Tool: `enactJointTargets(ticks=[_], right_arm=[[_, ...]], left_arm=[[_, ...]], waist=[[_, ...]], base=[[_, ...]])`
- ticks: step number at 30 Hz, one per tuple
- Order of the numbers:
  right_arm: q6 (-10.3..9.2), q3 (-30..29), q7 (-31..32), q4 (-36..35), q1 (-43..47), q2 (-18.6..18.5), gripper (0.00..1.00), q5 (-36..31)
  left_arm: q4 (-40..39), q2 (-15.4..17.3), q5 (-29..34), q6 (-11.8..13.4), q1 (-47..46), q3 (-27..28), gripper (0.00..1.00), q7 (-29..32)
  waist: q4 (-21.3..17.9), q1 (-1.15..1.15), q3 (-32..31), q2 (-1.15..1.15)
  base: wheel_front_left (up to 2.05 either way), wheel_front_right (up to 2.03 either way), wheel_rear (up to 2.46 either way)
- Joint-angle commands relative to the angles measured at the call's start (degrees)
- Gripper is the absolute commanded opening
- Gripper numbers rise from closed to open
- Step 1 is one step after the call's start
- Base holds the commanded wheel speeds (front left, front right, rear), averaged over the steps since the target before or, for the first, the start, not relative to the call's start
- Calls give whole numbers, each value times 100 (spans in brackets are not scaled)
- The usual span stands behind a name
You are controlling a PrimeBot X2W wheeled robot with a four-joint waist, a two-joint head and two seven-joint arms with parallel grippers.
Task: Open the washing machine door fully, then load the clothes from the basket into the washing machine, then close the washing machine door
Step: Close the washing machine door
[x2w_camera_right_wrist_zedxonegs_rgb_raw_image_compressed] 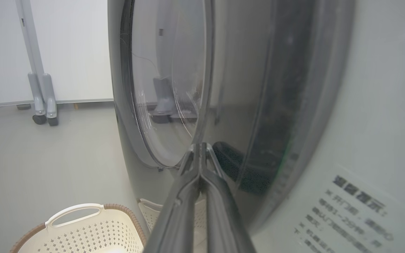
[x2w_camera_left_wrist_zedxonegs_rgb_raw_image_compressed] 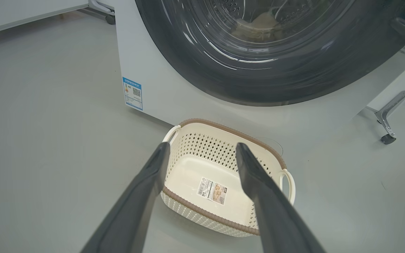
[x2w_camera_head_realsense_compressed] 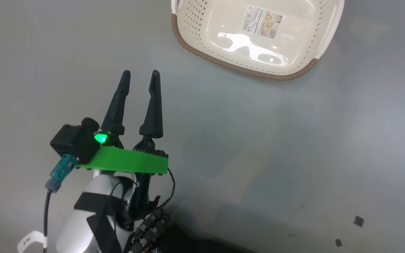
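Your left gripper (x2w_camera_head_realsense_compressed: pixel 140 74) is open and empty. Its 2 long dark fingers (x2w_camera_head_realsense_compressed: pixel 117 105) stand apart in a narrow V, pointing up the head view. In the left wrist view they rise from the bottom edge and lean slightly toward each other at the tips. At their base you have the green bracket (x2w_camera_head_realsense_compressed: pixel 128 161) and the black wrist camera (x2w_camera_head_realsense_compressed: pixel 72 140), its green light lit, then the pale forearm (x2w_camera_head_realsense_compressed: pixel 70 230). Your right gripper (x2w_camera_right_wrist_zedxonegs_rgb_raw_image_compressed: pixel 199 147) is closed tight, with both fingers meeting flush at 1 tip.
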Motion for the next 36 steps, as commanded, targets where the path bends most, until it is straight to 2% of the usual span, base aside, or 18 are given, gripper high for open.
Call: enactJointTargets(ticks=[1,9,19,27,36], right_arm=[[-128,-303,12,28,-240,-24,0,-32],[-128,-341,12,15,-72,59,0,-26],[-128,-420,12,-293,731,210,0,59],[-128,-617,12,-850,1893,403,0,179],[-128,-1090,12,-1512,3252,713,0,139]], left_arm=[[-150,132,-46,37,39,178,100,-39],[-117,132,5,33,46,237,100,-39],[17,132,210,-31,143,379,100,-39],[207,132,500,-142,366,637,100,-39],[399,132,803,-229,719,883,100,-39]], waist=[[-1,0,-11,0],[-94,0,-153,0],[-372,0,-653,0],[-794,0,-1454,0],[-1349,0,-2332,0]], base=[[0,0,0],[0,0,0],[0,0,0],[0,0,0],[0,0,0]])
